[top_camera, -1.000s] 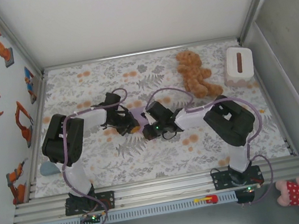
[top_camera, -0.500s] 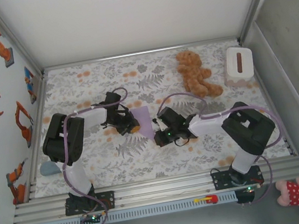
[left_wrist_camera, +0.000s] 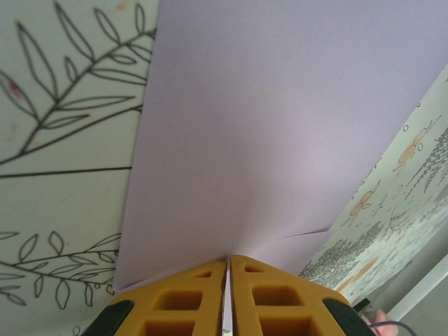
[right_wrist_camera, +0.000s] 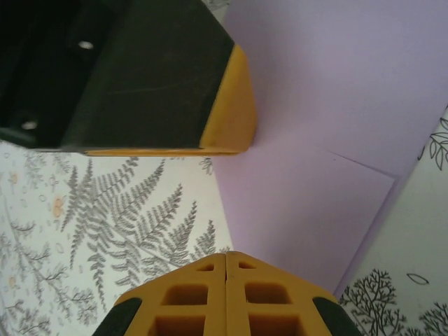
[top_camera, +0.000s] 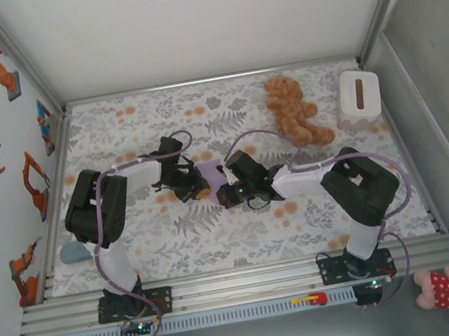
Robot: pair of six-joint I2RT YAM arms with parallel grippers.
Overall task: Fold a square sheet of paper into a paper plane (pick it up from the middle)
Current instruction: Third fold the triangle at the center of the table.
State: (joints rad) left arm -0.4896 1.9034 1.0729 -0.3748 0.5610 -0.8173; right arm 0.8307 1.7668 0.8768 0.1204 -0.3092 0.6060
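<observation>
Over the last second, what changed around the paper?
The right gripper swung out to the right, uncovering the square sheet of paper, then returned over it, jaws shut. The left gripper stayed clamped on the sheet's edge; the teddy bear and white box did not move.

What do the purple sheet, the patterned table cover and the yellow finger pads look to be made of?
By look: the square sheet of paper is thin matte lavender paper, with crisp edges and a flat fold. The table cover is a smooth printed sheet, perhaps vinyl or coated cloth, with a faint sheen. The finger pads are matte yellow-orange moulded plastic or rubber with recessed pockets.
</observation>
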